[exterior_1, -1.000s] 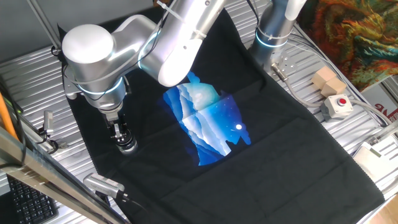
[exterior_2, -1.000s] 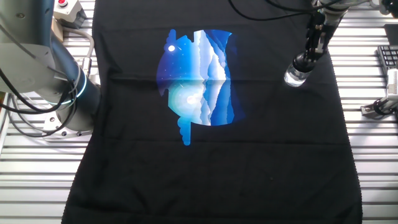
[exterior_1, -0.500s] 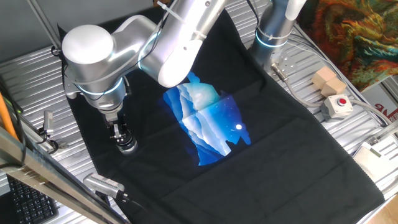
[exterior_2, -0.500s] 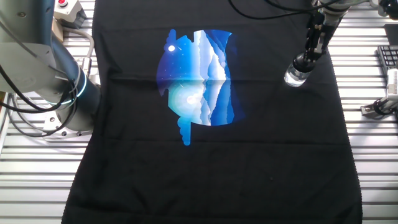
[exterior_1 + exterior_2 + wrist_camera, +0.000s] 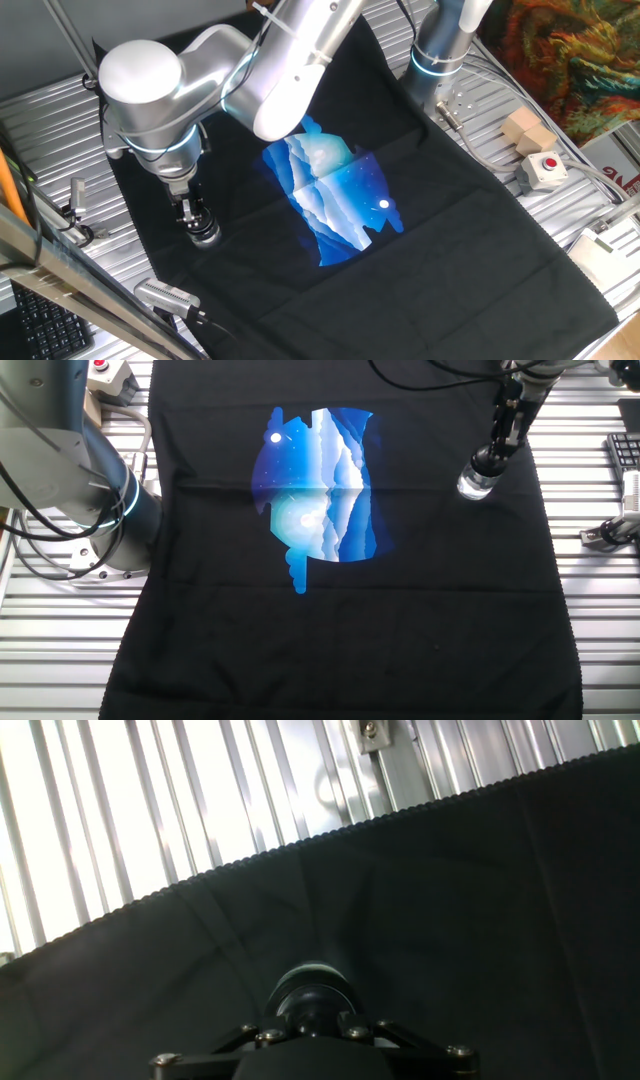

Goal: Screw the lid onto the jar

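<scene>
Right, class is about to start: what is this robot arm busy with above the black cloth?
The arm's end effector is straight above the small glass jar, gripping the dark lid that sits on top of it. The jar hangs upright above the black cloth, beside the blue printed picture. How far the lid is screwed on cannot be seen.

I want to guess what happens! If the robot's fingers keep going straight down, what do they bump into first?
Probably the lid, already between the fingers, with the jar right underneath, hanging above the black cloth.

Matt black woven cloth [image 5: 420, 610] with glossy blue print [image 5: 318, 490]; beneath it, ribbed bright metal worktop [image 5: 60, 640]. Above the cloth: small clear glass jar [image 5: 474, 482], shiny. Glossy silver arm casing [image 5: 150, 80].
</scene>
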Available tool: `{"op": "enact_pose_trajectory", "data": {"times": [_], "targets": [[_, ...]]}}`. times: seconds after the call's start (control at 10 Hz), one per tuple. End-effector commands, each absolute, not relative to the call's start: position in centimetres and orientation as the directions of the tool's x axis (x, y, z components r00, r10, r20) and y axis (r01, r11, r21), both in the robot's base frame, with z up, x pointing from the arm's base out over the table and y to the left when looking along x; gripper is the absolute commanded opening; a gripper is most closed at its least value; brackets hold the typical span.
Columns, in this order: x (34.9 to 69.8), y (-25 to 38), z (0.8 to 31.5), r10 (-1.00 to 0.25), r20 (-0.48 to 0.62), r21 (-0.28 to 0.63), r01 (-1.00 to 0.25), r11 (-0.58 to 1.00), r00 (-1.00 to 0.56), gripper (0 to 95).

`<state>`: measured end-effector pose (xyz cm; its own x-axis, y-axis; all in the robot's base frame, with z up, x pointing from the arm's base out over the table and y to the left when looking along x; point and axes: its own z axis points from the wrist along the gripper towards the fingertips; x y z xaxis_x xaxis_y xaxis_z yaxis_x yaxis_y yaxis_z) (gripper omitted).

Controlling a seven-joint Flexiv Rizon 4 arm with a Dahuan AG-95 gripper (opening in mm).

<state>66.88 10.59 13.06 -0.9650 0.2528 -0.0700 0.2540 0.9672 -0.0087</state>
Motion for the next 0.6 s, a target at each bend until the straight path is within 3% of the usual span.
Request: {"op": "enact_pose_trajectory", "data": {"times": [0.1,0.5,0.6], "targets": [[66.85,10.58,13.09,0.25,-0.07,-0.009,0.251,0.968,-0.966,0.0],[66.87,10.6,13.11,0.208,-0.073,-0.01,0.209,0.978,-0.975,0.0],[66.87,10.6,13.11,0.184,-0.072,-0.009,0.185,0.983,-0.98,19.0]]}}
